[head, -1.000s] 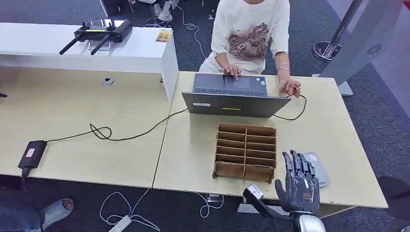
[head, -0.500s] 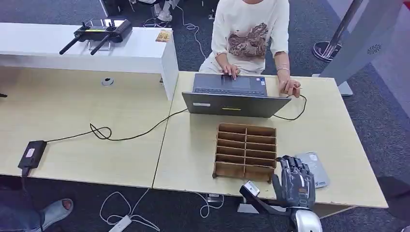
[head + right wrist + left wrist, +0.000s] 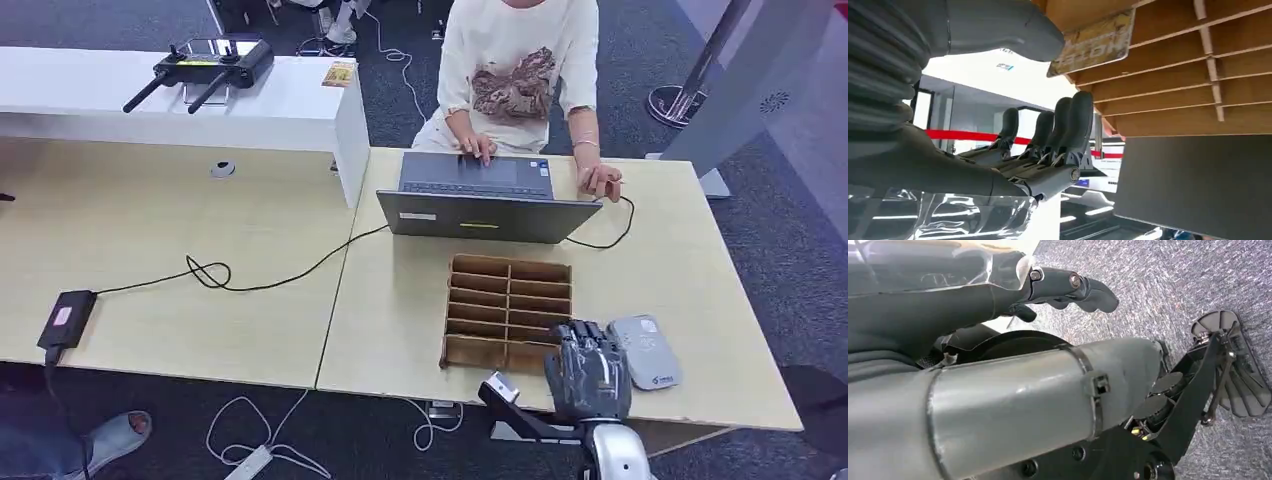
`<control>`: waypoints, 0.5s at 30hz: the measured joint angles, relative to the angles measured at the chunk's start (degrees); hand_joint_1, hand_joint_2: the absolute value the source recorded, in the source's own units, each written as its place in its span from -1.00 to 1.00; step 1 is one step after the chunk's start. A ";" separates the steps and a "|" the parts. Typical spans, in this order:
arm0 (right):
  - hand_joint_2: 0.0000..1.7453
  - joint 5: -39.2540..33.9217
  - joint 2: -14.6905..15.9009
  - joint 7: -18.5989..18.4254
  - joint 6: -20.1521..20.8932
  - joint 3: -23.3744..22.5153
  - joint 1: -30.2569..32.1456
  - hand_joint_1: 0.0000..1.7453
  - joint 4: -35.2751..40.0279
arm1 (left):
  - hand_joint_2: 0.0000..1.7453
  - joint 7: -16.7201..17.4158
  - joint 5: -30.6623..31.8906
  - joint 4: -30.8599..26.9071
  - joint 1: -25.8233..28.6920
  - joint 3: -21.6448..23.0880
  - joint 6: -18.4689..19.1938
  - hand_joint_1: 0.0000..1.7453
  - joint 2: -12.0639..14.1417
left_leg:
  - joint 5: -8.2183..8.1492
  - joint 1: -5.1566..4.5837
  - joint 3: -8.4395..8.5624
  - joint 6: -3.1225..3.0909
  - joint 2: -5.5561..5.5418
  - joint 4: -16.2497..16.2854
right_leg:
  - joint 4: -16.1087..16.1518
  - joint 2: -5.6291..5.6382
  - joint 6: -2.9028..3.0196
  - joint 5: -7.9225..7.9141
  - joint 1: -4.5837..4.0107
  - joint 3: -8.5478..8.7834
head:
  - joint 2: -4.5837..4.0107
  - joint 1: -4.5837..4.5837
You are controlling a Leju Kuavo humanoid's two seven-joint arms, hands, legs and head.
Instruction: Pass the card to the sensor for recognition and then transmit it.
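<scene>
A wooden slotted rack [image 3: 508, 268] stands on the table in front of a laptop. My right hand [image 3: 588, 372] is at the rack's near right corner, fingers bent down over its edge. In the right wrist view, a yellowish card [image 3: 1095, 42] printed "HOTEL" sticks out of a slot of the rack [image 3: 1173, 65]. The grey thumb [image 3: 998, 25] lies just beside the card's edge and the dark fingers [image 3: 1068, 125] stretch out apart from it, so nothing is gripped. The grey flat sensor [image 3: 648, 352] lies on the table right of the hand. My left hand [image 3: 1068, 287] hangs over the carpet, holding nothing.
A person in a white shirt [image 3: 520, 70] types on the laptop [image 3: 480, 215] at the far side. A black cable [image 3: 260, 285] runs left to a power brick [image 3: 65, 318]. A remote controller [image 3: 205, 62] and another card [image 3: 339, 73] lie on the white counter.
My right hand has moved left from beside the sensor to the rack's near right corner, and its fingers have bent down toward the rack. The sensor now shows in full.
</scene>
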State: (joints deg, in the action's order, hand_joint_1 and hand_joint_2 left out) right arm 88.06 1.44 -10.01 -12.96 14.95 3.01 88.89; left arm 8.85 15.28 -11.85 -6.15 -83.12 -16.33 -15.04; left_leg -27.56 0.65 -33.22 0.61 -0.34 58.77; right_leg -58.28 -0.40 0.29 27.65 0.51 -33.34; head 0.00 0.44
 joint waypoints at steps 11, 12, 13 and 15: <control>1.00 0.00 -0.15 -0.20 1.01 0.61 -0.75 0.02 -0.59 | -1.00 -0.04 -0.48 0.00 -0.06 0.15 -0.55 -1.00 0.00 | 0.00 0.00 0.00 0.00 0.00 0.00 | 0.00 0.00 0.00 0.00 0.00 0.00 | 0.00 0.00; 1.00 0.00 -0.15 -0.20 1.29 0.68 -0.81 0.10 -0.63 | -1.00 -0.13 -0.52 0.00 -0.07 0.15 -0.59 -1.00 0.00 | 0.00 0.00 0.00 0.00 0.00 0.00 | 0.00 0.00 0.00 0.00 0.00 0.00 | 0.00 0.00; 1.00 0.00 -0.15 -0.20 1.55 0.75 -0.87 0.28 -0.68 | -1.00 -0.18 -0.55 0.00 -0.07 0.15 -0.57 -1.00 -0.02 | 0.00 0.00 0.00 0.00 0.00 0.00 | 0.00 0.00 0.00 0.00 0.00 0.00 | 0.00 0.00; 1.00 0.00 -0.15 -0.20 1.64 0.79 -1.04 0.32 -0.79 | -1.00 -0.18 -0.59 0.00 -0.07 0.15 -0.55 -1.00 -0.02 | 0.00 0.00 0.00 0.00 0.00 0.00 | 0.00 0.00 0.00 0.00 0.00 0.00 | 0.00 0.00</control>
State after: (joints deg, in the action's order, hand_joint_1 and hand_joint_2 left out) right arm 88.06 1.29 -10.21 -11.32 15.74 1.97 88.10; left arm 8.68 14.69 -11.85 -6.22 -82.97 -16.87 -15.06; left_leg -27.56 0.65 -33.22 0.61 -0.35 58.77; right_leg -58.28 -0.41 0.29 27.66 0.51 -33.34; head 0.00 0.44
